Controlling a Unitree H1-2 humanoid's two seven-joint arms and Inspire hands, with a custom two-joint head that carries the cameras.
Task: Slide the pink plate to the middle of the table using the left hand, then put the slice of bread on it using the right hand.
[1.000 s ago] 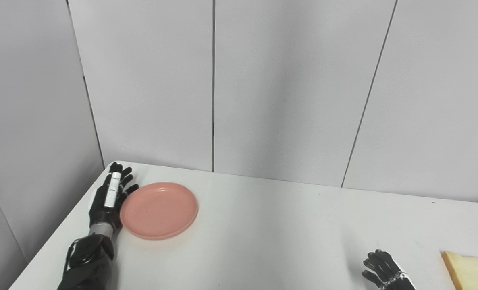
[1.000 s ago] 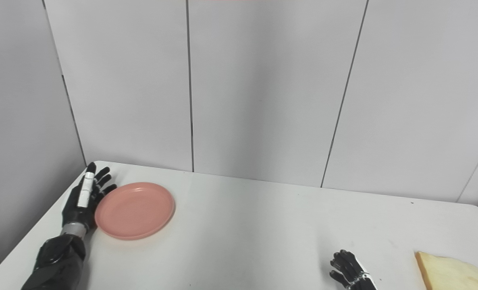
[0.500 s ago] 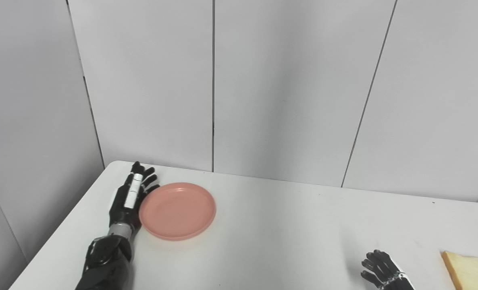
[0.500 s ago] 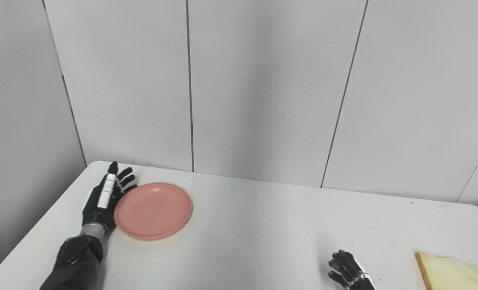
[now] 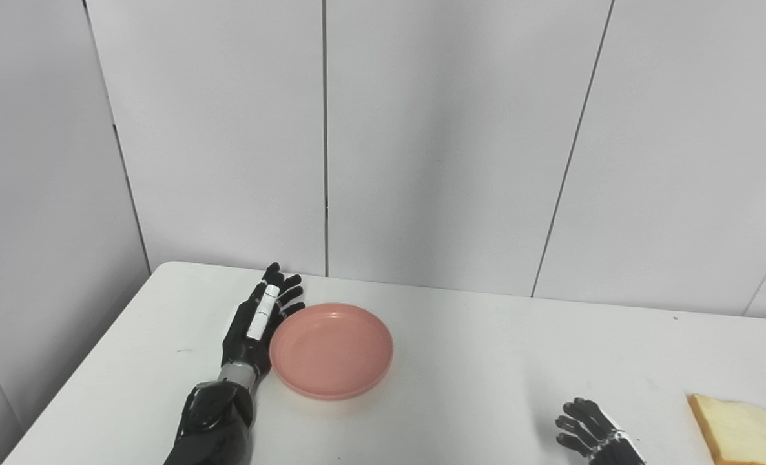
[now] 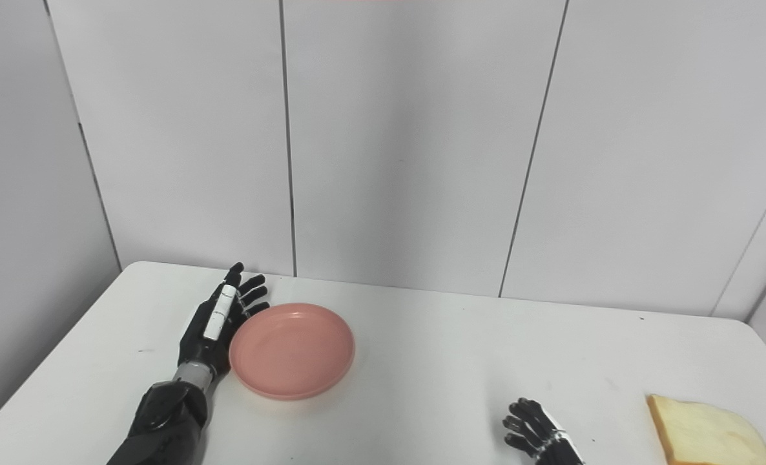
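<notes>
The left hand [image 5: 254, 326], fingers spread and holding nothing, is standing on edge with its palm side pressing against the left rim of the pink plate [image 5: 331, 350], which is lying flat on the white table [image 5: 486, 361], left of the middle and closer to the far edge. The right hand [image 6: 535, 436] is resting near the front edge with fingers loosely apart and empty, just left of the slice of bread [image 6: 706, 431], which is lying at the near right and is not being touched. Because the plate is only being pushed from one side and not gripped, an off-centre push is likely to be turning it or letting it slip past the fingers toward the near or far edge; a fast push could be sending it coasting beyond the middle. A low rim may also be riding under the palm. The bread, being soft, risks crumpling or tearing under a tight grasp.
</notes>
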